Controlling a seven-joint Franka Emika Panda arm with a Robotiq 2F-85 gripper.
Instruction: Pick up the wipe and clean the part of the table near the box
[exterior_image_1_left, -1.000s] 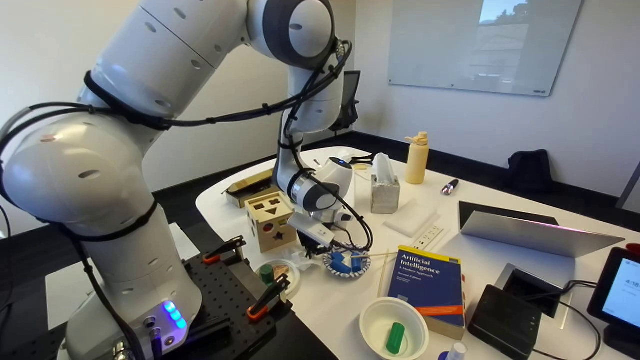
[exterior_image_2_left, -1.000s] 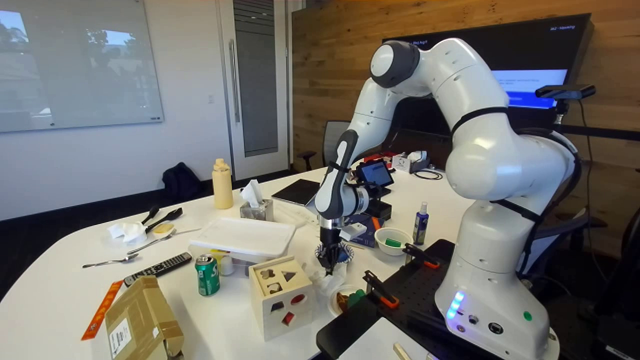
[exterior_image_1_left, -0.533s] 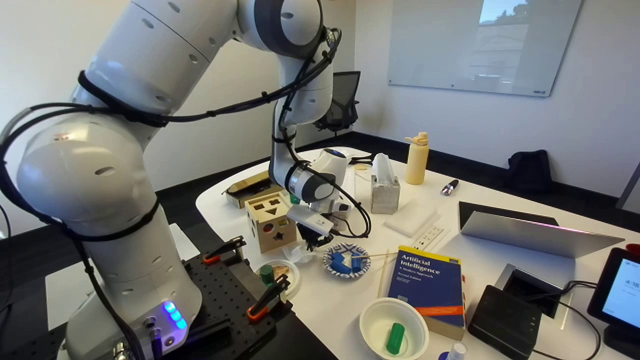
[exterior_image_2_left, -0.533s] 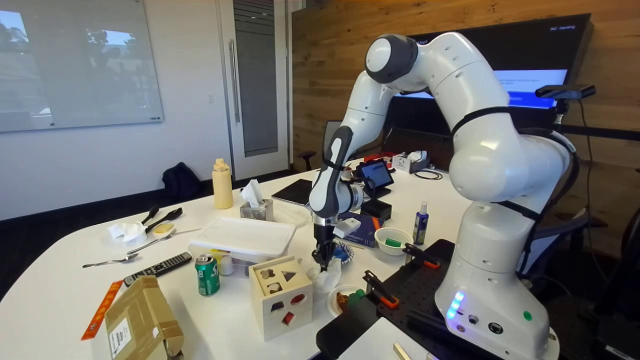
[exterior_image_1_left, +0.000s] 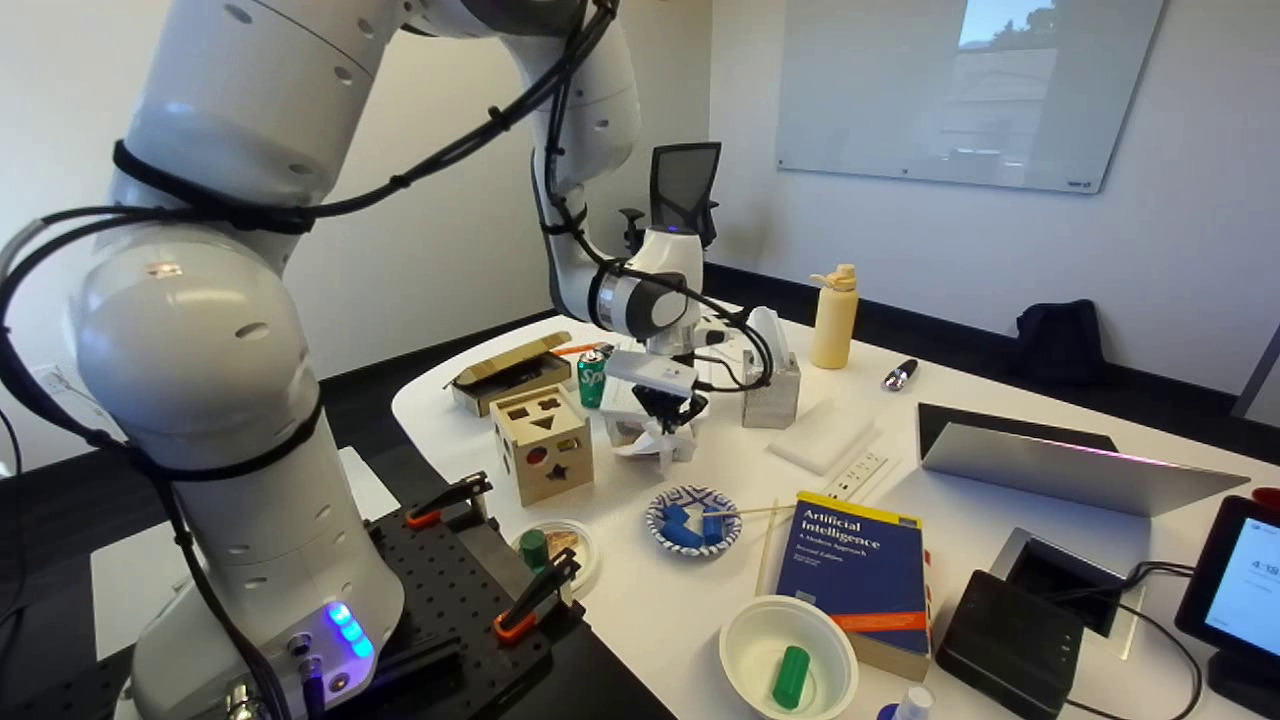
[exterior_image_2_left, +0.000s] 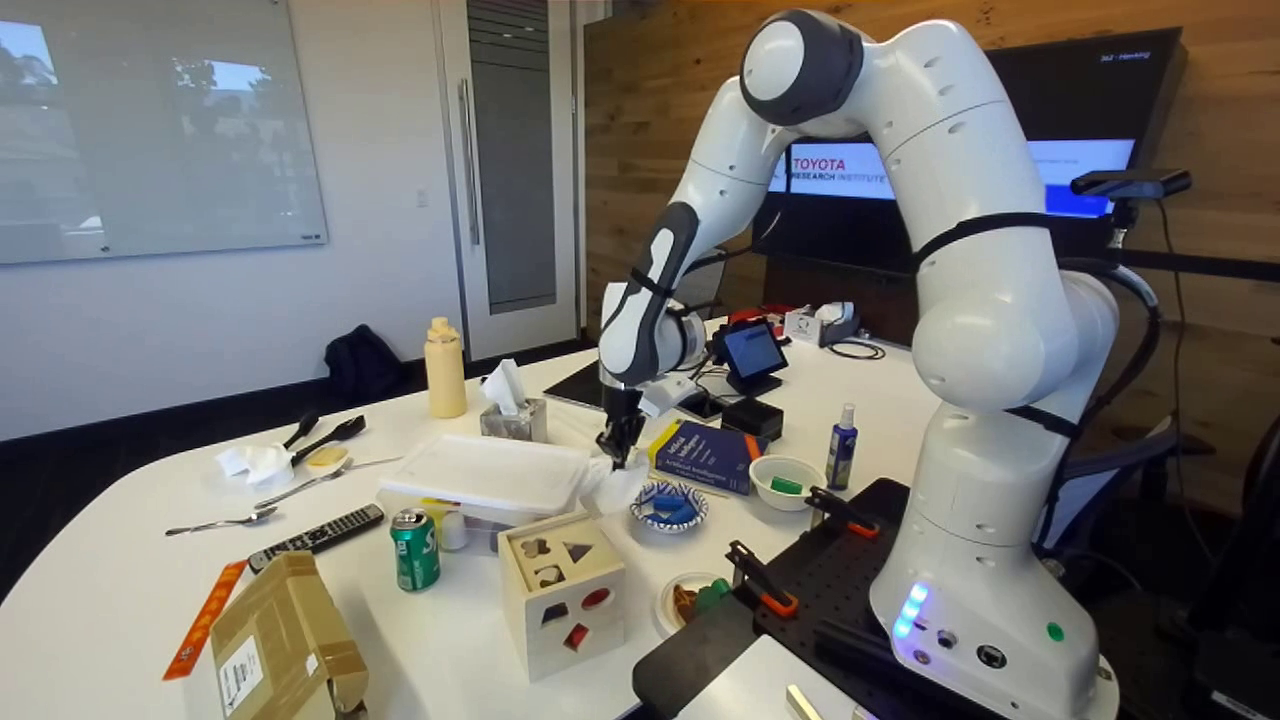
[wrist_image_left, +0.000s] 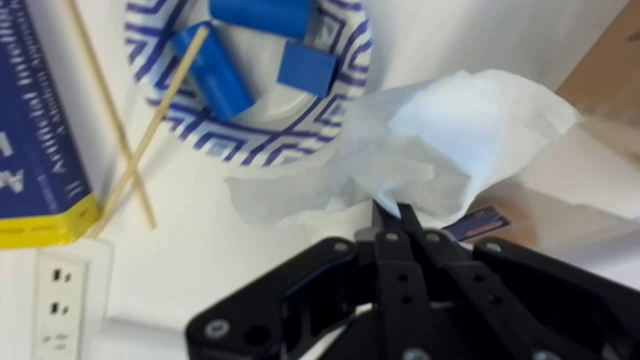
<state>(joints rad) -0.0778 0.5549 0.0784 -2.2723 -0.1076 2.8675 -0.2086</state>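
Observation:
The wipe (exterior_image_1_left: 655, 446) is a thin white crumpled sheet; it also shows in an exterior view (exterior_image_2_left: 610, 487) and in the wrist view (wrist_image_left: 455, 125). My gripper (exterior_image_1_left: 668, 415) is shut on it, with its fingertips (wrist_image_left: 392, 212) pinching one part while the rest hangs down. The gripper (exterior_image_2_left: 620, 460) is raised above the white table (exterior_image_1_left: 650, 605), beside the clear plastic container with a white lid (exterior_image_2_left: 490, 475). The wooden shape-sorter box (exterior_image_1_left: 545, 450) stands close by; it also shows in an exterior view (exterior_image_2_left: 565, 600). Which box the task names is unclear.
A patterned bowl with blue blocks (exterior_image_1_left: 655, 525) stands below and beside the gripper. A tissue box (exterior_image_1_left: 770, 395), green can (exterior_image_2_left: 415, 550), blue book (exterior_image_1_left: 850, 570), cardboard box (exterior_image_2_left: 285, 640), white bowl (exterior_image_1_left: 735, 650) and small plate (exterior_image_2_left: 668, 605) surround the area.
My gripper has lifted and moved away from the robot base, toward the lidded container, carrying the wipe up off the spot between the wooden box and the patterned bowl.

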